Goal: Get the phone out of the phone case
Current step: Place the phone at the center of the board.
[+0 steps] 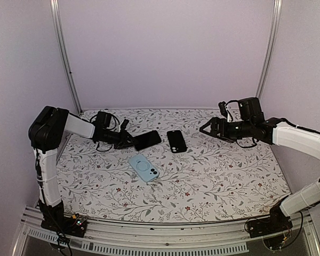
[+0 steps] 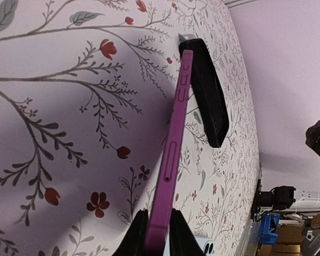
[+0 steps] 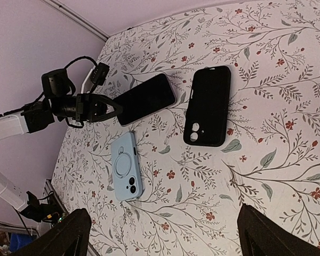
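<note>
My left gripper (image 1: 129,141) is shut on the near end of a purple phone (image 1: 147,140) with a dark screen. In the left wrist view the phone (image 2: 173,154) runs edge-on away from the gripper (image 2: 156,234), over its shadow on the cloth. An empty black phone case (image 1: 176,141) lies flat just to the right of the phone, apart from it; it also shows in the left wrist view (image 2: 208,90) and the right wrist view (image 3: 207,105). My right gripper (image 1: 205,128) is open and empty above the table, right of the case; in its own view (image 3: 162,226) the fingers are spread wide.
A light blue phone case (image 1: 144,167) with a round ring lies face down in front of the phone, also seen in the right wrist view (image 3: 126,173). The floral tablecloth (image 1: 213,181) covers the table. Walls and metal posts stand behind.
</note>
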`<state>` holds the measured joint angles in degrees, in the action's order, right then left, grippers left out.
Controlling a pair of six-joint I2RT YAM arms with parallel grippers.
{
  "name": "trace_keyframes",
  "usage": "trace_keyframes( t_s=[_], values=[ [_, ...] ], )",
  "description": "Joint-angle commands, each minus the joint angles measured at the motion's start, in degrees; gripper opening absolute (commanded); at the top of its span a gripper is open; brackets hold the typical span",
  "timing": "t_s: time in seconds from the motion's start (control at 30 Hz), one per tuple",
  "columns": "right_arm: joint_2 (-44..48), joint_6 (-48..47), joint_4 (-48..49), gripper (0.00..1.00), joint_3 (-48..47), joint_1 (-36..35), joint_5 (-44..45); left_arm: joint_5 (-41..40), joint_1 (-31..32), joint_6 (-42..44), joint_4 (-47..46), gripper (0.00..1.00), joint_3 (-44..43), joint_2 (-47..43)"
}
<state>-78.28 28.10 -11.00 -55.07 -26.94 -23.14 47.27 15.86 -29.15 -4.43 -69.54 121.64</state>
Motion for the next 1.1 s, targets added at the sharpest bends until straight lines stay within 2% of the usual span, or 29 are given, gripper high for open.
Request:
trace_keyframes(
  t_s=[0.0, 0.23, 0.53, 0.73, 0.93, 1.07],
  values=[
    [1.9, 0.3, -1.2, 0.99, -0.9, -0.1, -0.4, -3.0, -0.8, -0.2, -1.6, 0.16, 1.5, 1.1],
    [2.8, 0.6, -2.5, 0.99, -0.9, -0.5, 0.5, -8.1, -0.7, 2.2, 0.5, 0.17, 2.0, -0.3],
    [2.2, 0.1, -4.7, 0.99, -3.1, -1.3, 3.1, -17.1, -1.3, 8.2, 6.9, 0.24, 2.8, -4.0],
    [2.1, -0.3, -6.4, 0.99, -5.3, -2.3, 5.0, -17.7, -1.8, 8.7, 7.3, 0.37, 3.4, -5.2],
    [2.2, -0.5, -6.4, 0.99, -6.0, -3.4, 5.5, -19.4, -2.5, 9.0, 7.9, 0.56, 5.0, -8.4],
    [0.2, -2.7, -6.0, 0.99, -7.5, -7.5, 7.0, -23.1, -2.8, 10.2, 10.5, 0.6, 6.5, -14.7]
  ],
)
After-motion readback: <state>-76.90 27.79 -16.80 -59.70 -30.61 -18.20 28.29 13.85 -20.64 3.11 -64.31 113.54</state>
